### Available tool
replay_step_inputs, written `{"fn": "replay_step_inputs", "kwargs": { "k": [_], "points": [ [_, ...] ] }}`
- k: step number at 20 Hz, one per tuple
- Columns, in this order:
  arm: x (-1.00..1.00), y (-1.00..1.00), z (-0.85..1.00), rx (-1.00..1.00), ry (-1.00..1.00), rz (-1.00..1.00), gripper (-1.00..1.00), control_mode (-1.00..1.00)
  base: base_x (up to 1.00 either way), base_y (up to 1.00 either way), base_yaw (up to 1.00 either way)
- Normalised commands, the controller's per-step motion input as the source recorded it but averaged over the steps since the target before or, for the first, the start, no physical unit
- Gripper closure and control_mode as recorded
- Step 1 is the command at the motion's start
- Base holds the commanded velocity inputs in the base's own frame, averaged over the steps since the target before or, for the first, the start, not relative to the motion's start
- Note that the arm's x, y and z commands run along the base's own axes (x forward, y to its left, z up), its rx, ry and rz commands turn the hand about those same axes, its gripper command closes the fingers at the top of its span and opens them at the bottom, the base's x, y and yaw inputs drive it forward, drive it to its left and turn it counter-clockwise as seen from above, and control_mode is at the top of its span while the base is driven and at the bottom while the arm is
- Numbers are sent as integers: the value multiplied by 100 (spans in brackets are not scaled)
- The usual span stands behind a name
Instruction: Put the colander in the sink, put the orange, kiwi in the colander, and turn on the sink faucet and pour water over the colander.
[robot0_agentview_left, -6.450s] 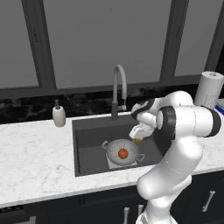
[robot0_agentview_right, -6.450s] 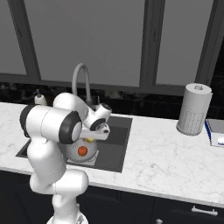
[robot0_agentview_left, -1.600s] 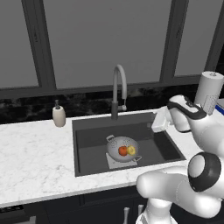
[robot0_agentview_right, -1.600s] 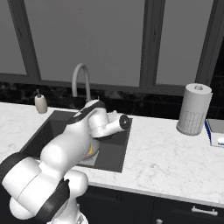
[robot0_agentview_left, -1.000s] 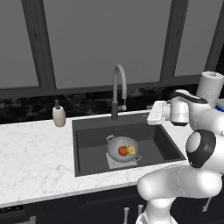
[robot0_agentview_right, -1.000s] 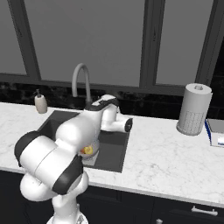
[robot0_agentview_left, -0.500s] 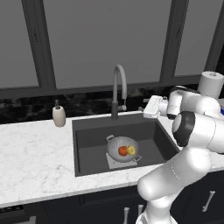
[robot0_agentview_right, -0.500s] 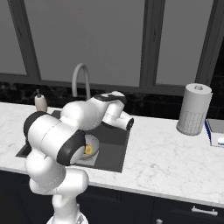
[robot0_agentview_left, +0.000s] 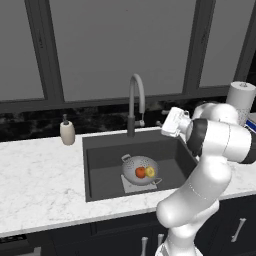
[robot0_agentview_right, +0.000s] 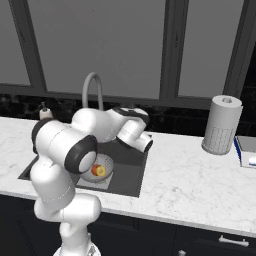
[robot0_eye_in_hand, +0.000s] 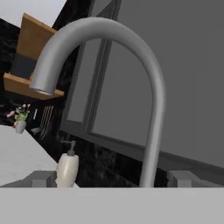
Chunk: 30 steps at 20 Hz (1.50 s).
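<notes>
- 1 colander (robot0_agentview_left: 140, 170), centre of left base view, in sink (robot0_agentview_left: 100, 165) on its lighter patch; silver-grey, holed, 2 loop handles.
- 2 fruits inside it: 1 orange (robot0_agentview_left: 140, 172), 1 kiwi (robot0_agentview_left: 149, 172) touching on its right.
- 1 faucet (robot0_agentview_left: 135, 102), tall grey gooseneck, behind sink.
- 1 soap bottle (robot0_agentview_left: 67, 133), left of sink.
- 1 towel roll (robot0_agentview_right: 221, 125), right.
- Gripper (robot0_agentview_left: 163, 124) right of faucet, jaws apart, holding nothing.

The colander (robot0_agentview_left: 141, 170) is set in the sink (robot0_agentview_left: 102, 165), with the orange (robot0_agentview_left: 140, 172) and the kiwi (robot0_agentview_left: 149, 171) held inside it, orange to the left. The faucet (robot0_agentview_left: 135, 103) is placed behind the sink. A soap bottle (robot0_agentview_left: 67, 132) is found far left of the faucet, a paper towel roll (robot0_agentview_right: 221, 125) far right.
</notes>
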Motion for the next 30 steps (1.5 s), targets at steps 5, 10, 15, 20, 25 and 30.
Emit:
{"fn": "replay_step_inputs", "kwargs": {
  "k": [5, 10, 15, 20, 25, 30],
  "points": [
    [7, 9, 6, 0, -3, 0, -100, -100, 0, 0, 0],
    [14, 4, 0, 0, 1, -5, -100, -100, 0, 0, 0],
    [24, 0, 0, 0, 0, -7, -100, -100, 0, 0, 0],
    [18, 5, 0, 0, 4, -5, -100, -100, 0, 0, 0],
    [15, 4, -3, 0, 6, 0, -100, -100, 0, 0, 0],
    [23, 6, -8, 0, 7, 0, -100, -100, 0, 0, 0]
  ]
}}
